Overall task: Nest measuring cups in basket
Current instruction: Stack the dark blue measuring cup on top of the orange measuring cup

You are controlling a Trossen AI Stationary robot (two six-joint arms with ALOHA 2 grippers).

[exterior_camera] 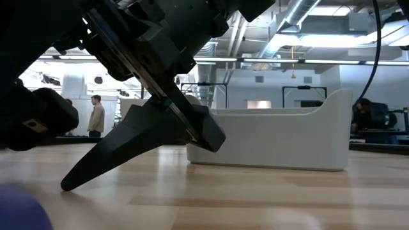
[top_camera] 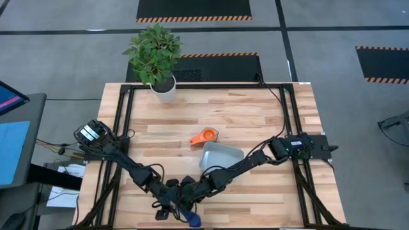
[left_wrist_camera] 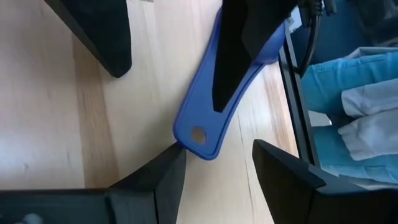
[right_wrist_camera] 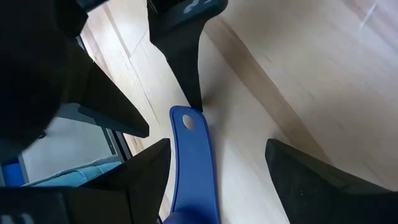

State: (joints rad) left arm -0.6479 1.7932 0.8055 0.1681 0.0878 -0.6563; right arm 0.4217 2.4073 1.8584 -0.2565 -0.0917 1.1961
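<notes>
Blue plastic lies flat on the pale wooden worktop (top_camera: 255, 121) at its near edge: a dark blue measuring cup (top_camera: 192, 219), its holed handle (left_wrist_camera: 200, 134) pointing between both arms' fingers. The left pincer (left_wrist_camera: 214, 168) stands open around the handle's tip, one finger (left_wrist_camera: 163, 171) touching it. The right pincer (right_wrist_camera: 217, 165) is also open, straddling the same handle from the opposite side without gripping. Farther back, near the middle of the worktop, an orange measuring cup (top_camera: 206, 136) lies just beside the grey-blue basket (top_camera: 222, 155). A potted plant (top_camera: 155, 59) stands at the far edge.
</notes>
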